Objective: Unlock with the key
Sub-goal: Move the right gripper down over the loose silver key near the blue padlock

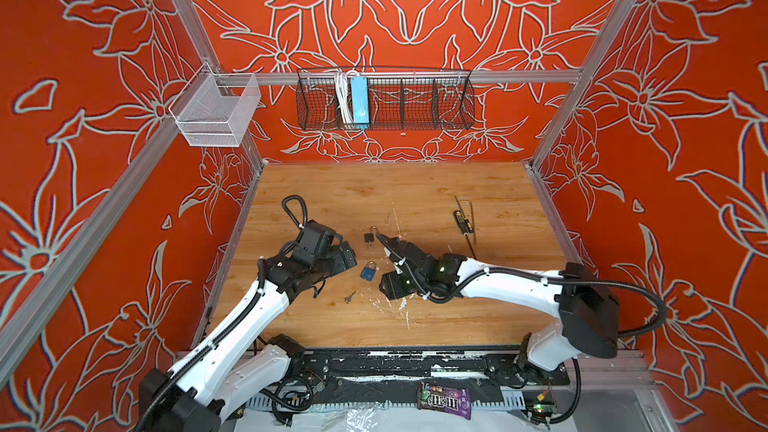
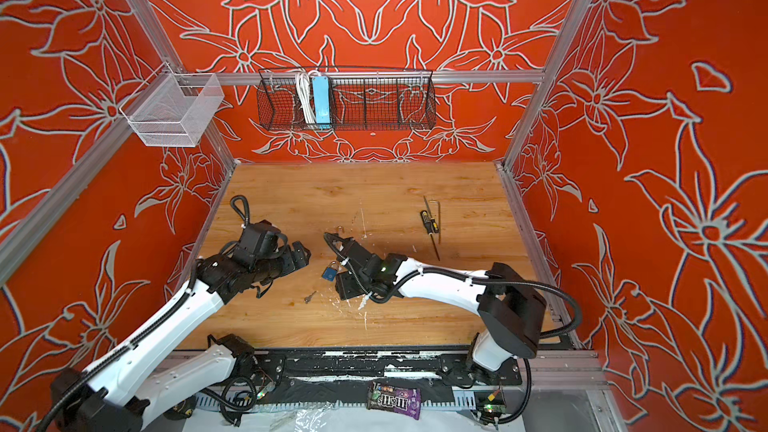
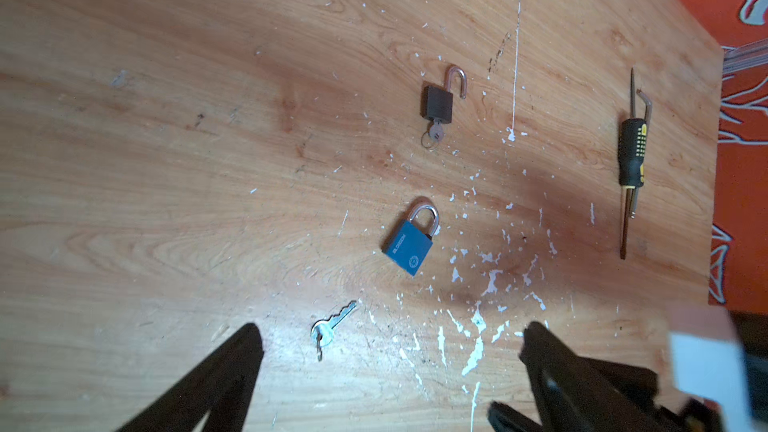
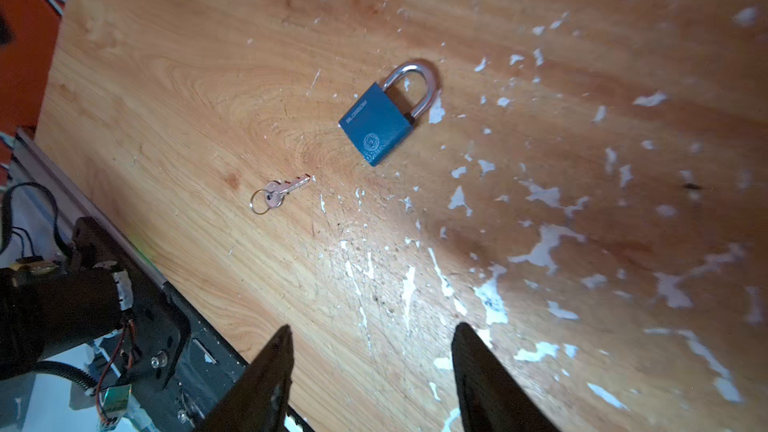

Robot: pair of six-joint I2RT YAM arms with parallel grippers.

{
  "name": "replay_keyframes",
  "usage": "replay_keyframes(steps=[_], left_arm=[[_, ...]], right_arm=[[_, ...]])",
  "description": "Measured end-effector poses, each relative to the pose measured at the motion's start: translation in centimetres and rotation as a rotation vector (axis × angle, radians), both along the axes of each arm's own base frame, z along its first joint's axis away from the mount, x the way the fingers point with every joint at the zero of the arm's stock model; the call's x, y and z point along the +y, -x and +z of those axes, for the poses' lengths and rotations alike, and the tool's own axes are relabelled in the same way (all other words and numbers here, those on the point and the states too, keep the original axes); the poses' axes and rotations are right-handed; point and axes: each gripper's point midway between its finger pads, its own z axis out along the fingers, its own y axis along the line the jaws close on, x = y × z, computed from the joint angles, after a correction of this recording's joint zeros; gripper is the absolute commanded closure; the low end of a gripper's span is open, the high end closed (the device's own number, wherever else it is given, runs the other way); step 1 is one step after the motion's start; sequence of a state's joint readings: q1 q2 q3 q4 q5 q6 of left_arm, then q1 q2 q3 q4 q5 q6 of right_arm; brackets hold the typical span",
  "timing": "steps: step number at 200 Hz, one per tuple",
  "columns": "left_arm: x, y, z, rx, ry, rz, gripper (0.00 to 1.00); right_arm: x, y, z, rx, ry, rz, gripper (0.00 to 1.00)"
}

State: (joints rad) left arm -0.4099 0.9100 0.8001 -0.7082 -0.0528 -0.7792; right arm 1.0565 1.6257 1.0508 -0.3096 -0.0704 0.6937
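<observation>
The left pincer [image 3: 395,330] stands spread wide, the right pincer [image 4: 374,330] partly spread; both hang empty above the worktop [image 1: 415,193]. Between them lies the blue padlock [image 3: 409,249], shackle closed, with the loose key [image 3: 332,324] just nearer, not touching it. Farther back the black padlock [image 3: 438,103] lies open, a second key [image 3: 435,133] in it.

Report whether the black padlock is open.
Open. The black padlock has one shackle leg clear of its body; a key sits in it.
</observation>
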Motion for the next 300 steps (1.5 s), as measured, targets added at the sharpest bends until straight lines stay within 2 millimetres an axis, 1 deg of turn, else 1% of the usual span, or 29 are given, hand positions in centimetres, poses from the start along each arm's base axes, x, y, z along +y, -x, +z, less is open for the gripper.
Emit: replay_keyframes(steps=[18,36,53,73,91,130,172,233,276,300], left_arm=[[1.0,1.0,0.1,-0.012,0.006,0.042,0.02],[1.9,1.9,0.1,-0.021,0.007,0.079,0.02],[2.6,2.7,0.1,-0.032,0.01,0.111,0.02],[3.4,3.4,0.2,-0.049,0.016,0.146,0.02],[4.0,4.0,0.4,-0.064,0.021,0.176,0.02],[5.4,5.1,1.0,-0.091,0.022,0.237,0.02],[6.4,6.1,1.0,-0.097,0.013,0.281,0.02],[6.9,6.5,0.8,-0.089,0.005,0.303,0.02],[7.3,7.1,1.0,-0.1,0.011,0.317,0.02],[7.5,7.2,1.1,-0.109,0.017,0.326,0.02]], right_arm=[[1.2,0.1,-1.4,0.009,0.027,0.02,0.38],[2.2,0.1,-2.0,0.009,0.039,0.035,0.38],[3.3,-0.1,-2.1,0.005,0.039,0.046,0.38],[5.2,0.0,-2.2,-0.017,0.042,0.081,0.38],[6.9,0.5,-2.3,-0.03,0.034,0.119,0.39],[9.3,1.3,-2.7,-0.06,0.041,0.193,0.43],[10.0,1.8,-3.2,-0.077,0.054,0.243,0.5],[11.1,1.9,-4.5,-0.083,0.076,0.272,0.61],[11.9,1.8,-4.7,-0.097,0.084,0.285,0.69],[12.0,1.6,-5.2,-0.102,0.095,0.292,0.71]])
